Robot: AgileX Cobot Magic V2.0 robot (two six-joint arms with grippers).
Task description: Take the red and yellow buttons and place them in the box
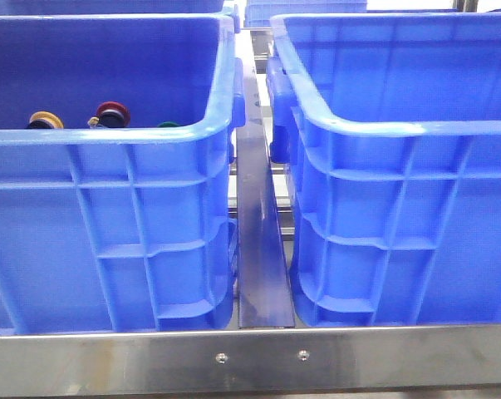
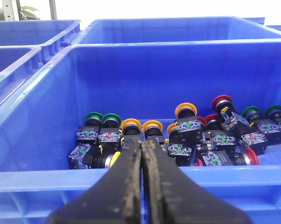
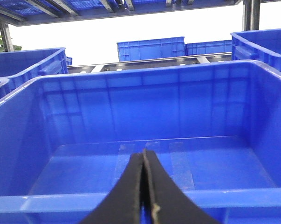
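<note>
**Reporter:** Two blue crates, two arms poised at their near walls. What are your claws doing?

**Robot:** Both are pinched narrow and carry nothing. My left gripper [image 2: 142, 154] hangs just outside the near rim of the left crate [image 1: 109, 137], with the buttons heaped on the floor ahead of and below the tips. My right gripper [image 3: 144, 161] faces the box [image 3: 140, 79], whose floor shows only strips of clear tape.

**Reporter:** Which pieces do you want?

**Robot:** A red button [image 2: 221, 101] stands tallest, ahead and off to one side of the left tips; a yellow button [image 2: 185, 110] sits close beside it, nearer my centre line. The green ones [image 2: 93, 117] toward the other side stay put.

**Reporter:** How do you do it well?

**Robot:** I judge I should spread the fingers before clearing the rim, come down from above onto a raised cap, and close across it, since the bases are crowded together and touching. A shallow approach would likely nudge neighbours or snag a green one.
</note>
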